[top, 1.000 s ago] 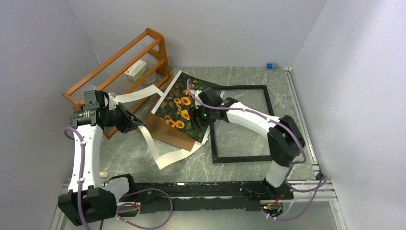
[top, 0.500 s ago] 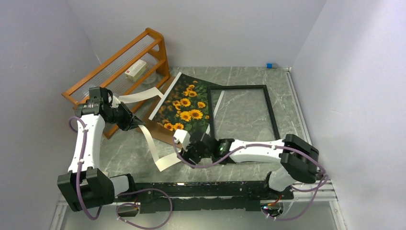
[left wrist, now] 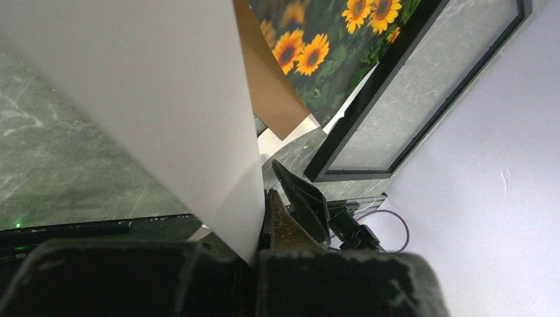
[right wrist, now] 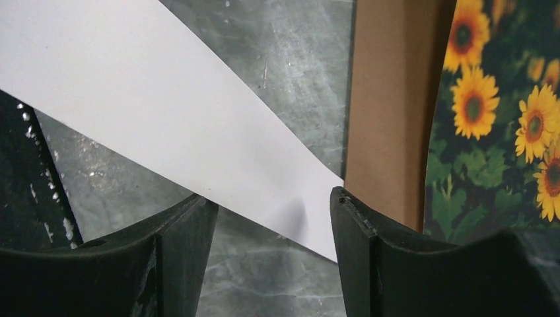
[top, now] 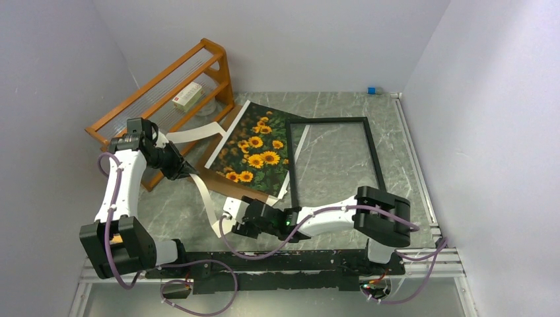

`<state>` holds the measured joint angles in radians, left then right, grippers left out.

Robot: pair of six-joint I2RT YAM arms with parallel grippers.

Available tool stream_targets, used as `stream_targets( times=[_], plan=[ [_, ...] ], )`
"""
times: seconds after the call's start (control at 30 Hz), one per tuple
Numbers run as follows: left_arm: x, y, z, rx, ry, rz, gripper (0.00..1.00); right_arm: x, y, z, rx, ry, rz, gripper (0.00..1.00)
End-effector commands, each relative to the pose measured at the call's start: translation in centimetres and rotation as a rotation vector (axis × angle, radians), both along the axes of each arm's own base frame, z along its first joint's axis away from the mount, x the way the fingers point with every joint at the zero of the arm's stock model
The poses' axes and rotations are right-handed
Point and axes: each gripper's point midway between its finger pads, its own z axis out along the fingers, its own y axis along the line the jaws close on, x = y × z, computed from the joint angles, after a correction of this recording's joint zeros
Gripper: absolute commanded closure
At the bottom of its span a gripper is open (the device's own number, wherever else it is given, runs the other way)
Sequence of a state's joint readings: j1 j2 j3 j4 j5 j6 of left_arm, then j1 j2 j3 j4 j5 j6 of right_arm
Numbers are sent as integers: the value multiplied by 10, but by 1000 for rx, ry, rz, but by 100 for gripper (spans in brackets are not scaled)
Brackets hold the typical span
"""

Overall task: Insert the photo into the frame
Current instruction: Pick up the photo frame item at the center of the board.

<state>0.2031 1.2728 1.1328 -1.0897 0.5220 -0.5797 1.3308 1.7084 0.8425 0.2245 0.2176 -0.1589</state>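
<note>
An orange wooden slatted rack (top: 165, 86) stands at the far left of the grey marbled desk (top: 170, 206), with a small white carton (top: 187, 96) on its shelf. A white paper mat border (top: 207, 196) arches partly raised just beside the rack's near end. A brown backing board (top: 241, 187) lies to the right of that. A small blue block (top: 372, 90) sits well apart from the rack, at the desk's far edge.

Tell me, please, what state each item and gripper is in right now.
photo: face up on the backing board, not in the frame.
frame: lying flat, empty.
white mat: one edge lifted.
left gripper: jaws shut on the white mat.
right gripper: jaws open, empty.
</note>
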Motion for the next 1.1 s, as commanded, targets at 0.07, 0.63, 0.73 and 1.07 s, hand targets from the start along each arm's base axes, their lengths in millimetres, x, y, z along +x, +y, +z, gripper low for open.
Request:
stream_targets(
  times=[0.07,0.63,0.73,1.07],
  plan=[
    [4,3,6,25,-17,-38,96,23,26,32,98,-154,-38,36],
    [11,11,-20,56,39,-71,92,20,21,44,98,-283,16,74],
    [12,12,-23,64,46,-76,91,18,24,47,96,-276,29,89],
    [17,13,-24,64,38,-91,85,3,27,82,116,-155,48,100]
  ],
)
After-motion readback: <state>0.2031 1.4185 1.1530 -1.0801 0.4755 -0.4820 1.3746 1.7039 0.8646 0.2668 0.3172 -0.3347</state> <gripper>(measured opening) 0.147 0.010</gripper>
